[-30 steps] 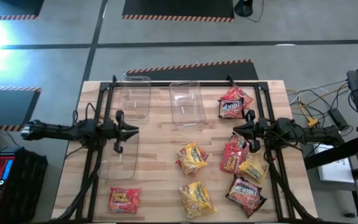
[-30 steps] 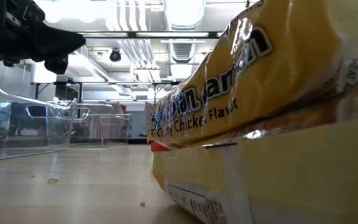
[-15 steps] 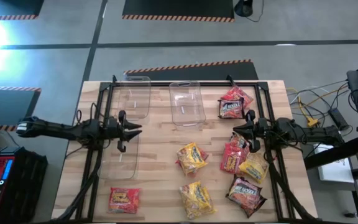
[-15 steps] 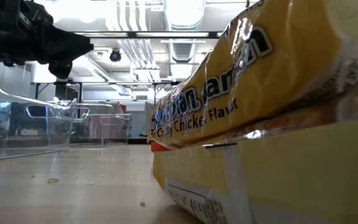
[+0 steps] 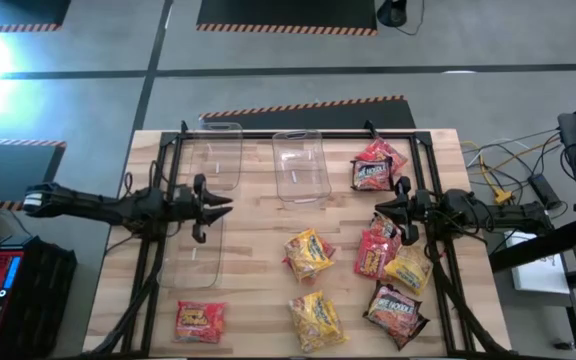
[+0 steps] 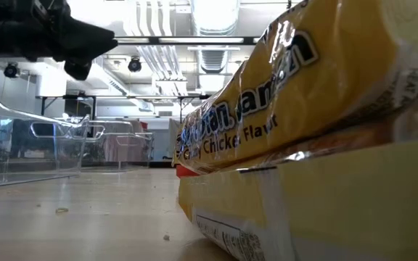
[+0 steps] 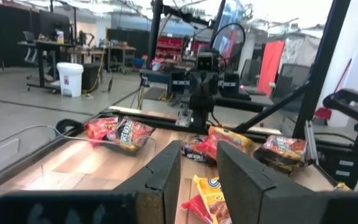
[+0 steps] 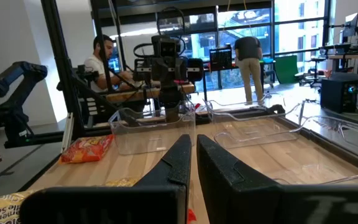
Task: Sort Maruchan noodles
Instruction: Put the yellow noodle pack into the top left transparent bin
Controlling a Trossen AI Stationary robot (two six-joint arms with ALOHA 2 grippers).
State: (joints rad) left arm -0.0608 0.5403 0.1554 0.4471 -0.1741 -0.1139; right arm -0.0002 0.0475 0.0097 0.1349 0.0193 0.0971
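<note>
Seen from above: pale wooden desk (image 5: 258, 225) with small flat crinkly ramen packets, yellow (image 5: 309, 254), red-orange (image 5: 200, 320) and dark brown-red (image 5: 373, 175), scattered mostly over the right half, one red-orange alone at the near left corner, beside three clear rectangular plastic bins (image 5: 301, 165). Left claw (image 5: 220, 206) partly parted and empty above the left bin, right claw (image 5: 383, 214) clenched on nothing just beside the right-hand cluster. Probably light, soft, slippery and crushable packets, best pinched gently at a sealed edge.
</note>
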